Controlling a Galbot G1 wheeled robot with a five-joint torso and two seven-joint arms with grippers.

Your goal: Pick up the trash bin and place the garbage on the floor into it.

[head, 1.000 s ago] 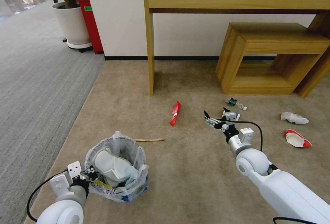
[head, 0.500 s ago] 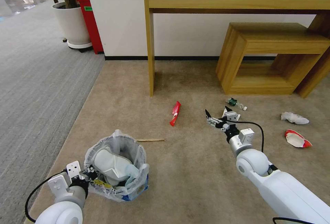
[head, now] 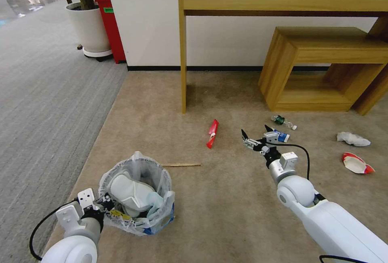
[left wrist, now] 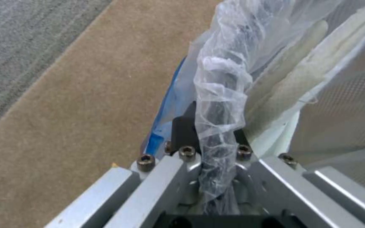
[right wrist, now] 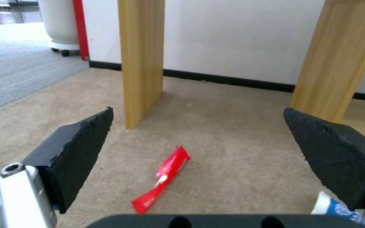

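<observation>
Fingers of the right gripper (head: 255, 133) spread wide near the red wrapper (head: 212, 133); the left gripper (head: 106, 205) pinches the trash bin (head: 137, 193) rim.

Lower left of the head view: trash bin (head: 137, 198) on the floor (head: 210, 206), stick (head: 180, 165) just beyond it. Centre: wrapper (head: 212, 133). Right of that: tube (head: 282, 135), bottle (head: 283, 120) behind it. Far right: tissue (head: 353, 138), paper cup (head: 357, 163) nearer
</observation>
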